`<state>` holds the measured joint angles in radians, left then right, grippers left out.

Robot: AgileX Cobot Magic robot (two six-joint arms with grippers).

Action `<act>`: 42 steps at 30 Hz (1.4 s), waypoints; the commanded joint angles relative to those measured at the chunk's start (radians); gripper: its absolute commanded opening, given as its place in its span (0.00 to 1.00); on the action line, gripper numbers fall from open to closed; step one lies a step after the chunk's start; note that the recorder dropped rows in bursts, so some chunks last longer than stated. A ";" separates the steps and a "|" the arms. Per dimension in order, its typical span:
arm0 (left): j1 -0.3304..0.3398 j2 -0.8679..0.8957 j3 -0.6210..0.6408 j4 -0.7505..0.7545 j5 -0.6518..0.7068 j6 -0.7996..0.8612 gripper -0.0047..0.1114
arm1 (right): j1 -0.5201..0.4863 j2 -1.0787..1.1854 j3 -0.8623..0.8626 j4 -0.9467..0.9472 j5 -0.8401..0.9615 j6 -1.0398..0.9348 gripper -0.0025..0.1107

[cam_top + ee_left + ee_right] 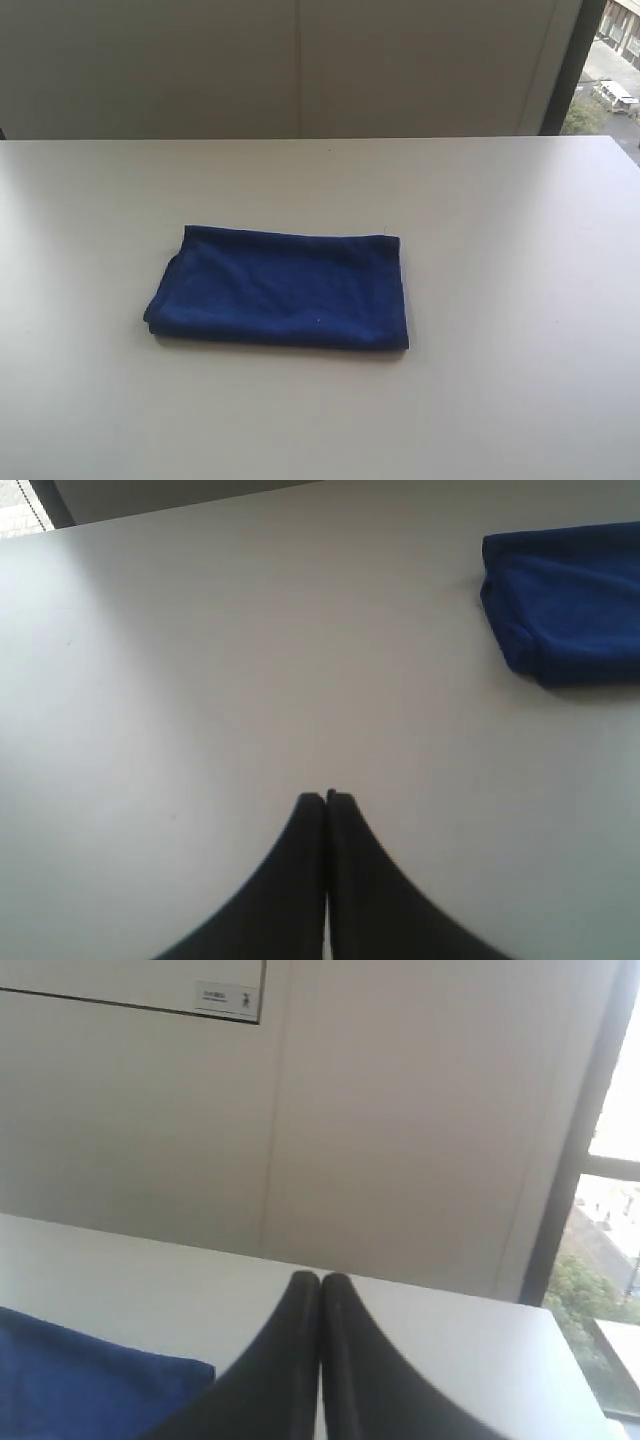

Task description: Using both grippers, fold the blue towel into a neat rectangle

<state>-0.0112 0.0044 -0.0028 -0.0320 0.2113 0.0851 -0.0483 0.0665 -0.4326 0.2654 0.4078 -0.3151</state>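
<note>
the blue towel point(280, 290) lies flat near the middle of the white table point(520, 200), doubled over into a compact rectangle with its long sides running across the exterior view. the right-hand end looks square and the layers there meet closely. the left end is rounder and a little bulged, which suggests that is where the cloth turns back on itself. lying flat and well in from every table edge, it holds this shape without anything pressing on it. neither arm shows in the exterior view. the left gripper point(327, 798) hangs above bare tabletop with its jaws pressed together on nothing, well apart from the towel's rounded end, which its camera catches off to one side. the right gripper point(320, 1280) also has its jaws together and empty. it points out over the table toward the pale wall point(400, 1110) and the window point(610, 1260), with a corner of the towel just below. judged from this, the fold looks finished and both arms stand clear so as not to disturb it.
</note>
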 commanded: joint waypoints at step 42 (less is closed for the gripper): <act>0.003 -0.004 0.003 -0.009 -0.002 0.000 0.04 | -0.021 -0.066 0.433 -0.221 -0.072 0.315 0.02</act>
<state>-0.0112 0.0044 -0.0028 -0.0320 0.2078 0.0851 -0.1066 0.0068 -0.0066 0.0448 0.3411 0.0119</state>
